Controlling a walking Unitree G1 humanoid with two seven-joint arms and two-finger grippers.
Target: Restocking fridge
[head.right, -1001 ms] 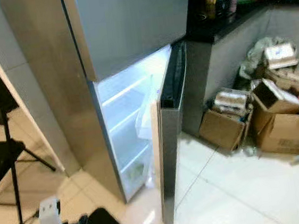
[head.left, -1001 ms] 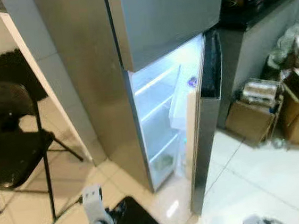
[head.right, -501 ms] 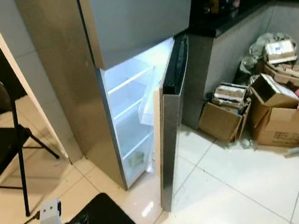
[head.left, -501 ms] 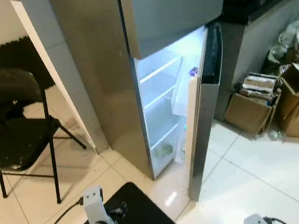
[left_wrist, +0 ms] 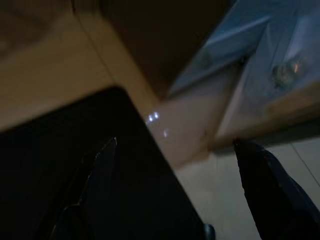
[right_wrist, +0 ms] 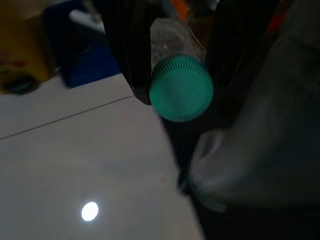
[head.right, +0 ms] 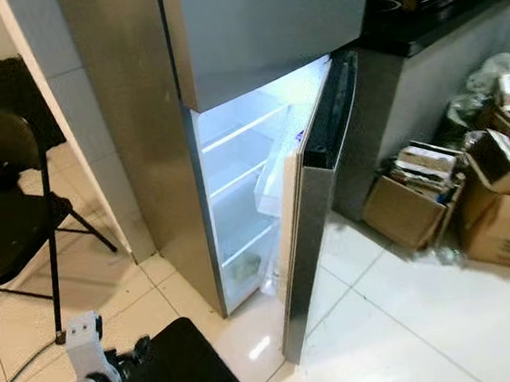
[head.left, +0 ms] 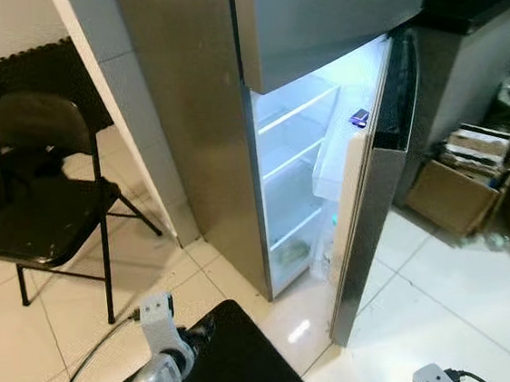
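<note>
Currently on approach: fridge [head.left: 231,139] at frame centre, door [head.left: 374,197] ajar. Right gripper [right_wrist: 175,55] jaws clenched on a green-capped bottle [right_wrist: 181,92]; left gripper [left_wrist: 175,190] jaws released. Next: close in, shelve bottle.

The tall silver fridge [head.left: 203,132] has its lower door [head.left: 368,225] swung partly open, so only a narrow gap leads to the lit white shelves [head.left: 293,164]. The door's edge stands in the way on the right. The shiny white tiled floor [head.right: 415,320] in front is bare. Brown cardboard boxes [head.right: 456,197] crowd the right side, and a black folding chair [head.left: 42,204] stands on the left.
</note>
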